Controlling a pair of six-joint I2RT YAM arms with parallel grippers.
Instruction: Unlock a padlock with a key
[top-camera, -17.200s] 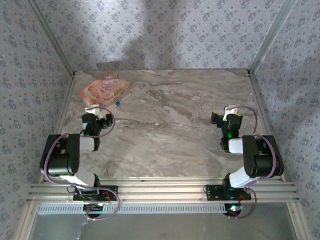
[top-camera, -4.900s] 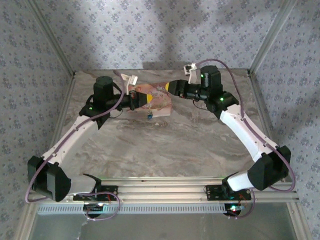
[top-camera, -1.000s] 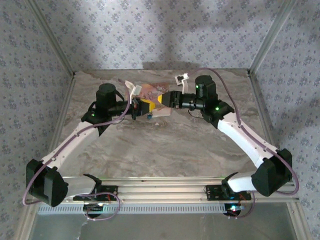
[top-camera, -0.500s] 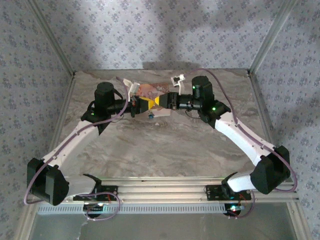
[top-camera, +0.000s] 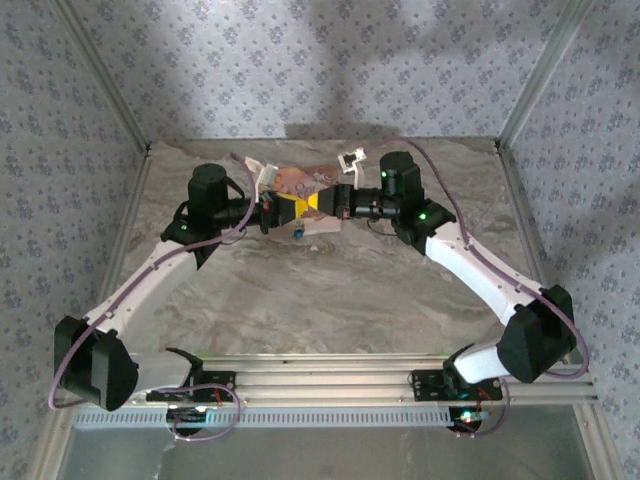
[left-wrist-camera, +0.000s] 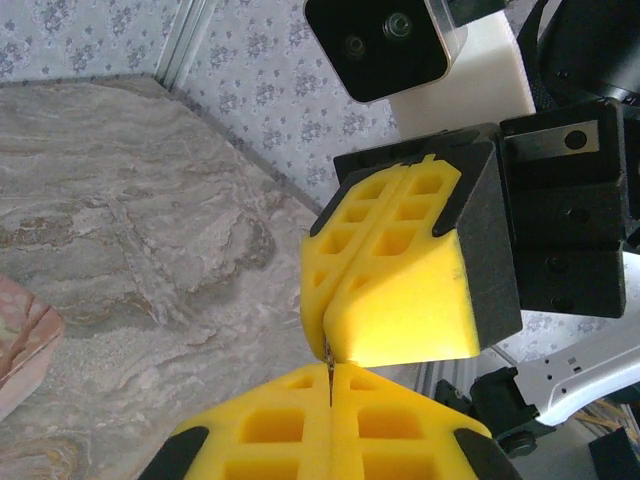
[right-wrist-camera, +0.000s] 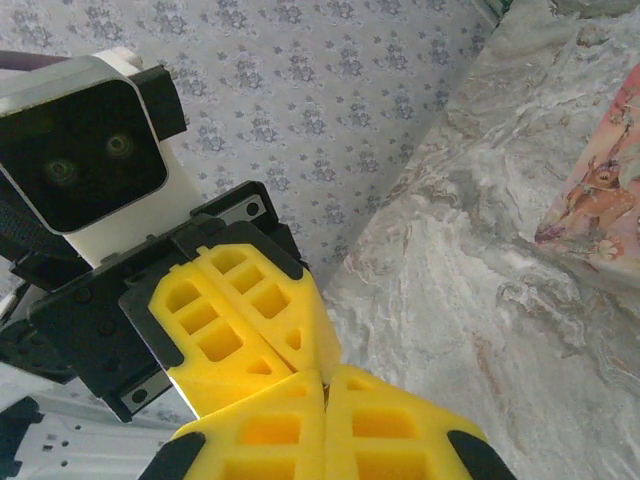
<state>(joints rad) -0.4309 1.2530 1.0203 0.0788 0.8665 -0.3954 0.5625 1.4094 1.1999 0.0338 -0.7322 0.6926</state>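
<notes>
My left gripper (top-camera: 284, 209) and right gripper (top-camera: 318, 201) meet tip to tip above the table's back, over the pink-orange printed pouch (top-camera: 300, 180). Both are shut. In the left wrist view a thin metal sliver, the key (left-wrist-camera: 328, 356), runs in the seam of my left gripper (left-wrist-camera: 330, 395) and up into the seam of the right gripper's yellow fingers (left-wrist-camera: 400, 300). In the right wrist view my right gripper (right-wrist-camera: 325, 385) touches the left gripper's fingers (right-wrist-camera: 240, 320). The tiny blue padlock (top-camera: 298, 232) lies just in front of the pouch, below the grippers.
The marble table (top-camera: 350, 300) is walled by patterned panels on three sides, with metal posts at the back corners. A pouch corner (left-wrist-camera: 20, 340) lies left of the left fingers, and the pouch edge (right-wrist-camera: 600, 200) lies right of the right fingers.
Over the last second the right gripper has slid left towards the left one. Their tips now touch. The padlock has stayed put.
</notes>
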